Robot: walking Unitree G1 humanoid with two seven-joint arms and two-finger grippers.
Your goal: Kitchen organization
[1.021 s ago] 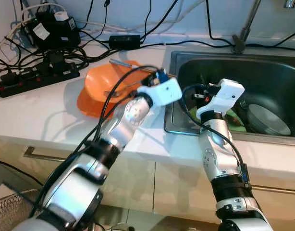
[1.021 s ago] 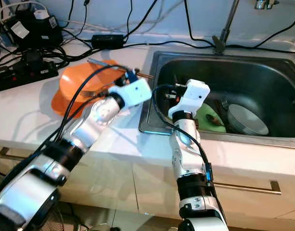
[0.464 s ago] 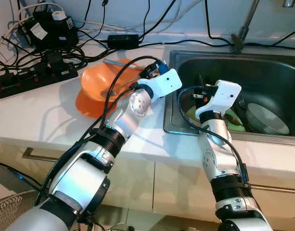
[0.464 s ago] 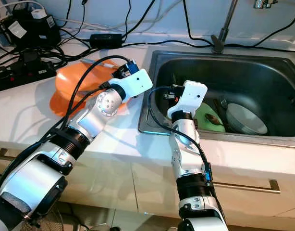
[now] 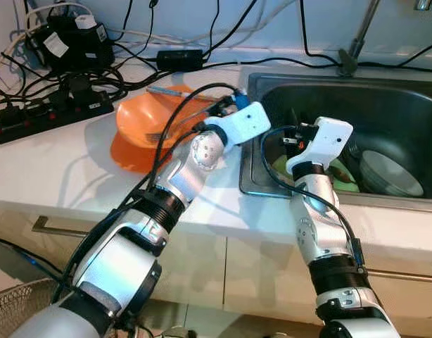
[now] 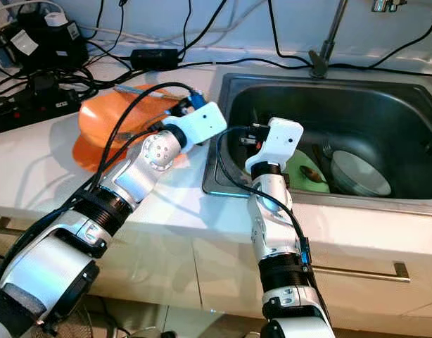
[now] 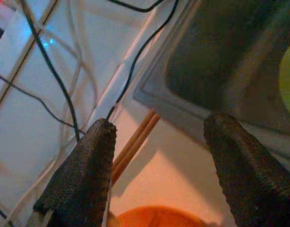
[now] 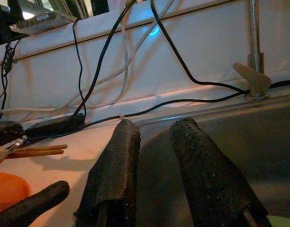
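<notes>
- Orange bowl (image 5: 142,130) sits tilted on the white worktop (image 5: 54,169), left of the sink (image 5: 385,105), with a utensil resting across its rim.
- Wooden chopsticks (image 7: 134,141) lie across the bowl, their tips sticking out towards the sink; the left wrist view shows them running under one finger of the left claw.
- Left claw (image 7: 159,165) hovers just right of the bowl, beside the sink's left edge. Its fingers (image 7: 86,175) stand wide apart, holding nothing.
- Left arm (image 5: 181,183) reaches across the worktop from the lower left, its white wrist housing just right of the bowl.
- Right claw (image 8: 157,175) is over the left part of the sink basin. Its fingers (image 8: 114,175) are a narrow gap apart, with nothing between them.
- Right arm (image 5: 321,225) rises from the cabinet front, its wrist housing above the sink's front edge.
- In the sink: a green plate (image 6: 304,172) with a spoon on it, next to a white bowl (image 6: 360,172) further right.
- Tap (image 6: 328,39) stands at the back of the sink.
- Black power strip (image 5: 54,113), adapters and a tangle of cables (image 5: 96,77) occupy the far left of the worktop; more cables run along the wall behind the sink.
- Cabinet handle (image 5: 58,227) shows below the worktop edge; a wire basket (image 5: 15,310) stands on the floor at lower left.
</notes>
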